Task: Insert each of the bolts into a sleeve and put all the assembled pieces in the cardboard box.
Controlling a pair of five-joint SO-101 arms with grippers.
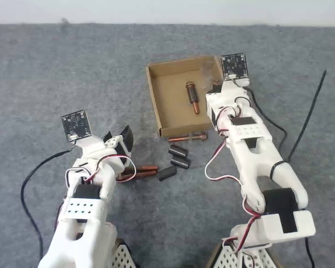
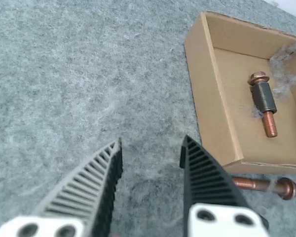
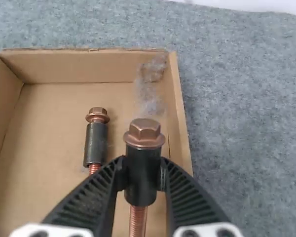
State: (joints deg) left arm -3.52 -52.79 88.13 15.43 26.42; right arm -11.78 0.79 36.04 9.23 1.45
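Cardboard box (image 1: 173,106) holds one sleeved bolt (image 1: 192,96) lying flat on its floor. A second sleeved bolt (image 3: 144,140) is held over the box near a side wall, clamped between the right gripper (image 3: 141,162) fingers. Beside the box, the left gripper (image 2: 153,140) hovers over grey carpet (image 2: 64,74), fingers apart.

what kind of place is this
Probably a robot test bench: left arm and right arm side by side on a grey mat, with loose bolts, sleeves and a cardboard box laid out as a practice job.

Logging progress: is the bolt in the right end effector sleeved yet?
Sleeved: the right end effector clamps a black sleeve around the bolt.
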